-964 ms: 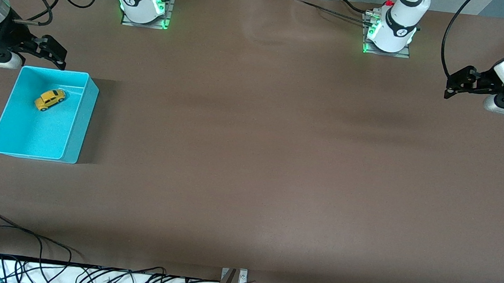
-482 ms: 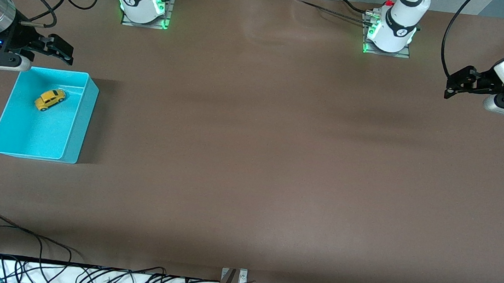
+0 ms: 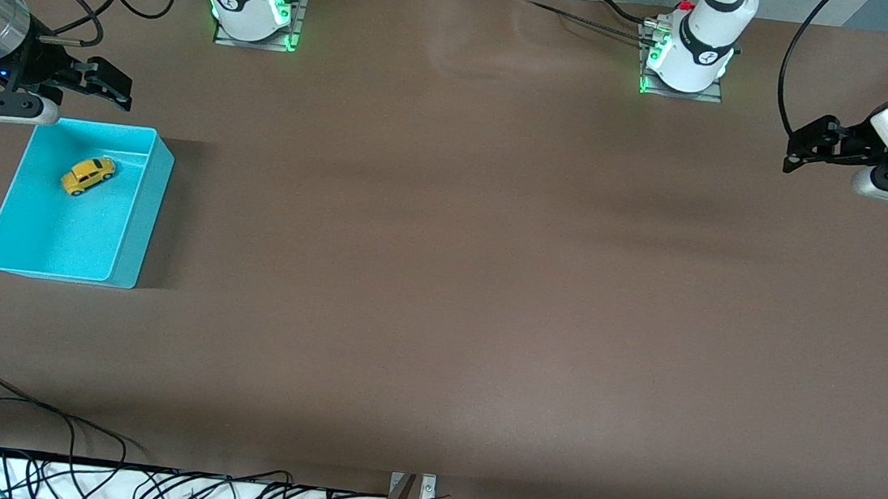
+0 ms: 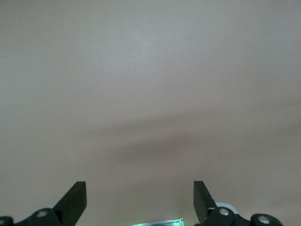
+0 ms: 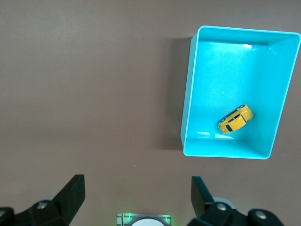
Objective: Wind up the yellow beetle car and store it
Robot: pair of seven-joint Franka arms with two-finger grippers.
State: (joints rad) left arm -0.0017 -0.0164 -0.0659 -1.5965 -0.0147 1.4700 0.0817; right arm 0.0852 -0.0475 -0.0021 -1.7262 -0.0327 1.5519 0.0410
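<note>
Yellow beetle car [image 3: 88, 175]: lies on its wheels inside the turquoise bin [image 3: 130, 255], in the part of the bin farther from the front camera; nothing touches it.
Turquoise bin: on the bench [image 3: 441, 282], at the right arm's end.
Right claw [image 3: 106, 82]: up in the air over bare bench just beside the bin's rim; fingers spread, holding nothing.
Left claw [image 3: 808, 150]: waiting over the left arm's end of the bench; fingers spread, empty.
Storing: looks done.
Winding: cannot be judged from here.
Left to do: seemingly nothing beyond parking the arms.

one yellow beetle car [image 3: 88, 175], one turquoise bin [image 3: 139, 222], two arms
</note>
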